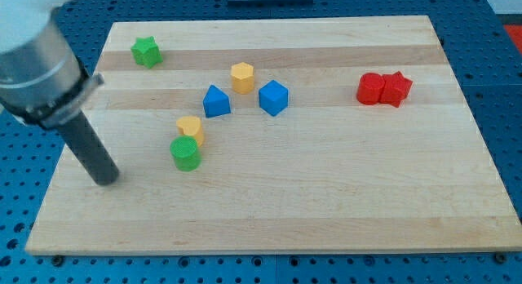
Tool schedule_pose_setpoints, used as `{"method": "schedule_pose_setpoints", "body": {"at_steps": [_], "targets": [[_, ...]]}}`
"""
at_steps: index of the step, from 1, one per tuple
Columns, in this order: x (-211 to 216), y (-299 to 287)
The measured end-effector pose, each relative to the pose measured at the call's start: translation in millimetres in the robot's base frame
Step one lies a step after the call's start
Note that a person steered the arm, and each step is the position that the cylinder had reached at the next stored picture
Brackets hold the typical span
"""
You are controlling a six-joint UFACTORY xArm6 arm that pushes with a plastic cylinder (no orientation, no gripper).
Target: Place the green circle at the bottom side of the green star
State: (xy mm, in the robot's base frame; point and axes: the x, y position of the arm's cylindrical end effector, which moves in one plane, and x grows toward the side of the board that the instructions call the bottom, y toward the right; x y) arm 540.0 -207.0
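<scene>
On the wooden board (269,210), at the lower left of the frame, my tip (106,179) is seen resting on the surface, w/ the dark rod slanting up and to the view's left into the grey arm body that fills the upper left corner. No gripper is fitted, so nothing is clasped or held; it's just a bare rod end, and it isn't touching any block atm.

The green circle (185,153) is found just to the view's right of the tip, a bit higher in the frame, w/ a clear strip of bare wood left between them. A yellow block (190,127) (shape prob heart-ish, hard to tell) is sat directly above the green circle, touching it or as good as.

The green star (146,51) is placed way up in the upper left of the board, well apart from the green circle. So the circle is below it in the frame, but far off and shifted to the view's right, not next to its bottom side.

Around the middle of the board, a blue block (216,101) w/ a pointed top is seen, then a second yellow block (242,77) just up and right of it, then another blue block (273,97) to the right of that. These three are set close together in a small arc.

Over on the view's right, two red blocks are pushed up against each other: a red round-ish one (371,88) on the left and a red star-ish one (397,89) on the right.

The board is laid on a blue perforated table (24,235).
</scene>
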Motion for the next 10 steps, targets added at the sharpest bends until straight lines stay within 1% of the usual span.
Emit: {"method": "schedule_pose_setpoints", "body": {"at_steps": [1, 2, 3, 4, 5, 6, 9, 10], "targets": [[7, 72], [2, 95], [2, 98], [2, 116], [-3, 116], [-23, 108], [-105, 35], [-134, 24]]}}
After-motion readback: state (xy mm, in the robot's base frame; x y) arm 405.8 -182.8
